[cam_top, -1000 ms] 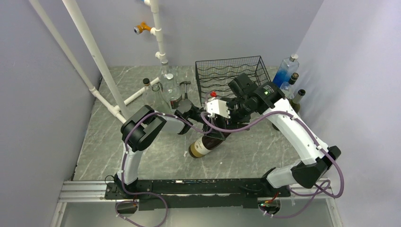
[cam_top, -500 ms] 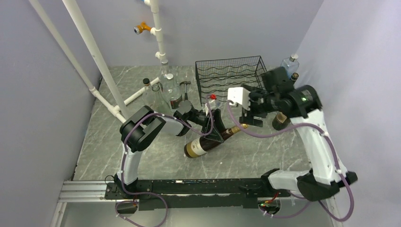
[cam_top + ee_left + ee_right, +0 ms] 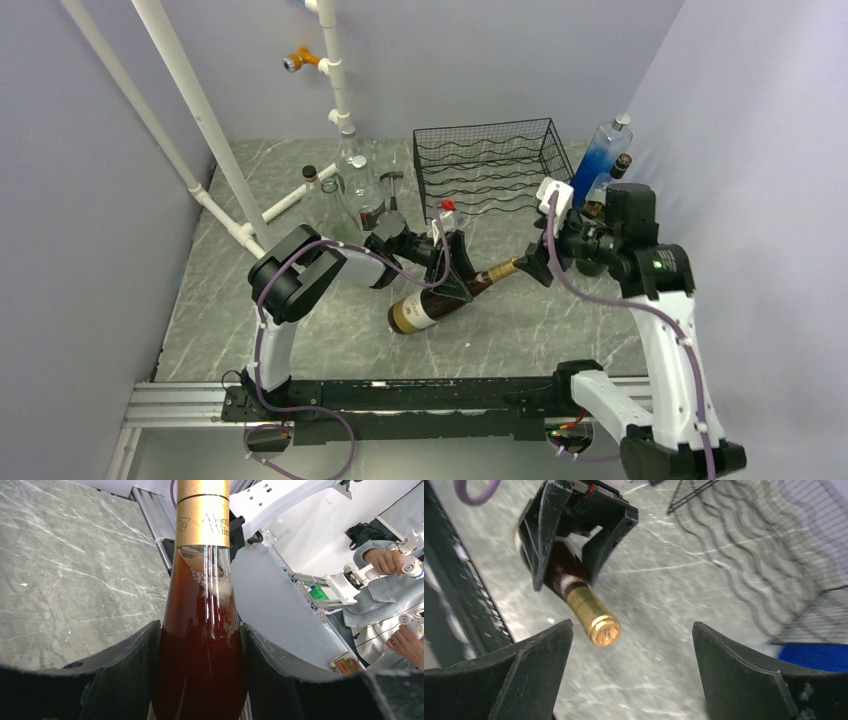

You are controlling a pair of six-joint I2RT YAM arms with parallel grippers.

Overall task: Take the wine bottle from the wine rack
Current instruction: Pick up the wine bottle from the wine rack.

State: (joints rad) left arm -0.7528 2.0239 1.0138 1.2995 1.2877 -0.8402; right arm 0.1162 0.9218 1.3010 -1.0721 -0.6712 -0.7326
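Drawn back, the right tool [image 3: 533, 266] is spread wide, so the wine bottle [image 3: 418, 312] is clamped by the left tool [image 3: 200, 630] alone.

Left arm bent low, its left gripper [image 3: 452, 262] clamped across the wine bottle [image 3: 422, 310] at the shoulder. Right arm upright, right gripper [image 3: 533, 264] spread wide, just beyond the bottle's capped end.

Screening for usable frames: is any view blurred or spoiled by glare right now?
Right wrist view: motion-smeared, wine rack wires and table veins streaked. Left wrist view: sharp, foil lettering legible, only narrow highlight streaks on the wine bottle shoulder. Top view: crisp, evenly lit, soft shadows.
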